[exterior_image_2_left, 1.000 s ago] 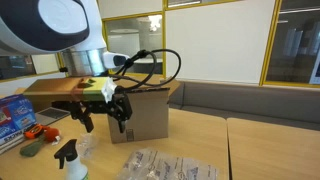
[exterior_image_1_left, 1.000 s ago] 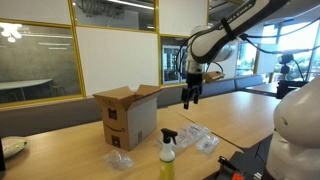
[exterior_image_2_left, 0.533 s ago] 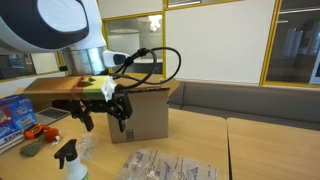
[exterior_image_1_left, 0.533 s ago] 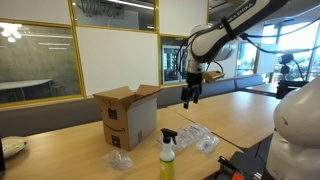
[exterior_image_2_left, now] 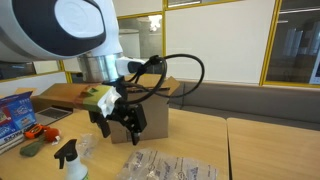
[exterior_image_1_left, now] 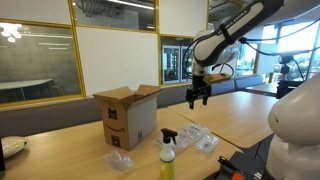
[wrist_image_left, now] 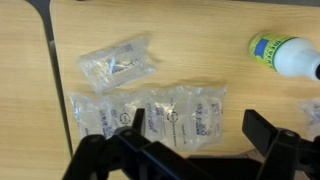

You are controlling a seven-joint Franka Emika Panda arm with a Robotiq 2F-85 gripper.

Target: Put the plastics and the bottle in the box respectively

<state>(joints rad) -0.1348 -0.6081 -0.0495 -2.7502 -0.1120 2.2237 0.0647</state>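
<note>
Hand hangs in the air over the counter, jaws spread wide, nothing between them.

- In the wrist view the larger plastic wrapper, a clear strip of sealed pouches, lies flat almost under the open jaws. The smaller plastic wrapper lies crumpled just beyond it.
- Spray bottle stands upright on the counter, near the wrappers but apart from them.
- Cardboard box stands well to the side, flaps up, top open.

Handling, as a judgement:
- **Wrappers:** look very light, thin, limp and slick. They will probably buckle under the jaws and may skate on the wood. Best hold is likely a pinch on a raised wrinkle or a seam between pouches, not a flat face.
- **Bottle:** looks stiff enough for a firm grip but light and easily tipped. Take it round the body, below the black trigger.
</note>
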